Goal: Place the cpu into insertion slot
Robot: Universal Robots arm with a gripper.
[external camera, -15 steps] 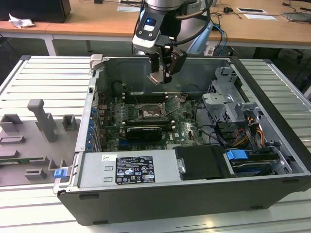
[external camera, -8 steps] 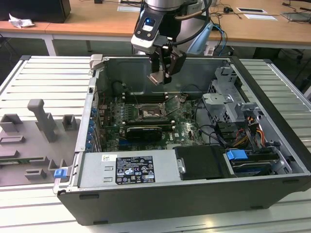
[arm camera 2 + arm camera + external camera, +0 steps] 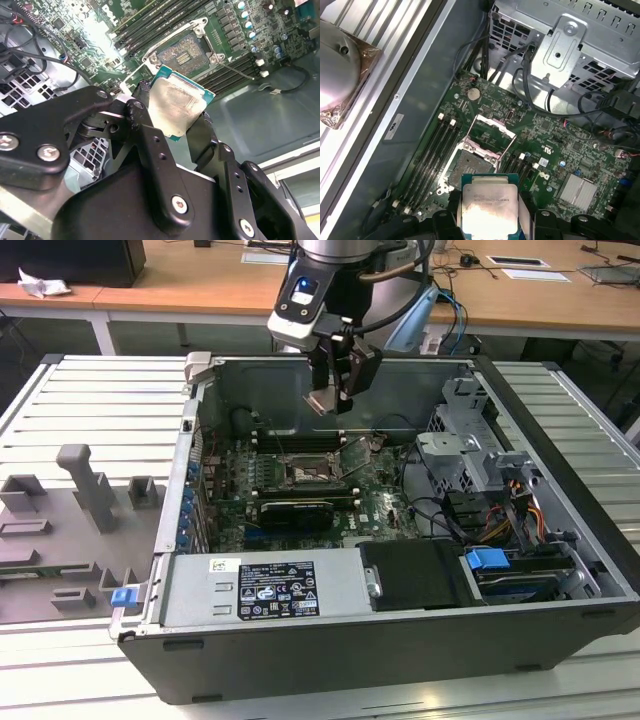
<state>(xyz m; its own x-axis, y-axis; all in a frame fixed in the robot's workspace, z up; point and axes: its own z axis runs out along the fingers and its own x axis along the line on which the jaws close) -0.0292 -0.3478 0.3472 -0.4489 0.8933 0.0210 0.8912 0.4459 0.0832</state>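
Fingers (image 3: 150,142) of the gripper (image 3: 331,392): pinching the cpu (image 3: 177,107) by two opposite edges, in the air above the open computer case (image 3: 330,670) and clear of the board. Case, lying on the slatted worktop (image 3: 90,390), contains a green motherboard (image 3: 385,502) bearing the insertion slot (image 3: 305,472), a black graphics card (image 3: 295,512), a power supply (image 3: 265,585), a drive cage (image 3: 460,440) and loose cables. Cpu square with no long axis, silver top turned toward the arm, tilted in the exterior view; slot uncovered with its metal frame raised, memory slots (image 3: 434,152) close along both sides, open air between chip and slot.
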